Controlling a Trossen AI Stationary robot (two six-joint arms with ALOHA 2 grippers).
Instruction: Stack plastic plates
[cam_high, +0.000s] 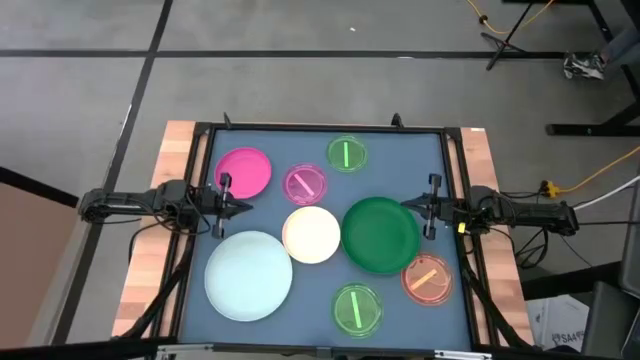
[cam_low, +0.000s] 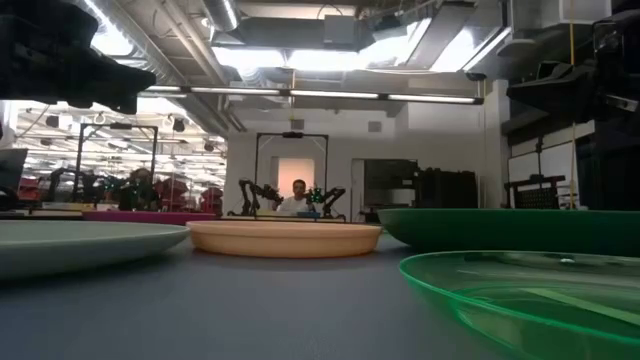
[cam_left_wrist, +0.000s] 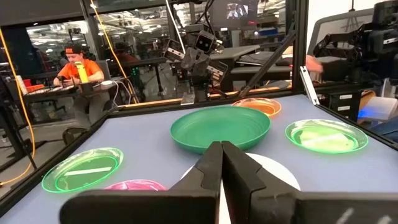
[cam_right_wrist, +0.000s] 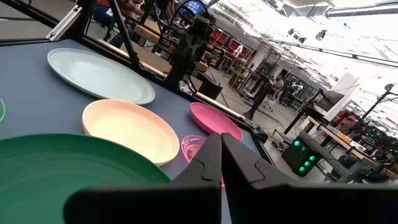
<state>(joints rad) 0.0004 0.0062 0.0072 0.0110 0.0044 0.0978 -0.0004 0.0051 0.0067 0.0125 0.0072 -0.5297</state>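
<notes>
1. The left claw (cam_high: 238, 208) is pinched tight and holds nothing. It hangs over the counter (cam_high: 400, 150), waiting on its own side.
2. The magenta plate (cam_high: 244, 171) lies just beside this claw, and the big pale blue plate (cam_high: 248, 275) lies near it on the other side.
3. The right claw (cam_high: 408, 206) is also pinched tight and empty. It hangs at the edge of the big dark green plate (cam_high: 381, 234).
4. The small orange plate (cam_high: 428, 279) sits near the right claw, touching the green plate's rim.
5. The cream plate (cam_high: 312, 234) lies between the two claws, so either arm could likely reach it.
6. A small pink plate (cam_high: 304, 184) and two small clear green plates (cam_high: 347, 154) (cam_high: 357, 309) lie farther off.
7. All the plates lie flat and spread out, with none on top of another, so the stacking does not look started.
8. The big plates probably belong at the bottom, so the pile stays steady.
</notes>
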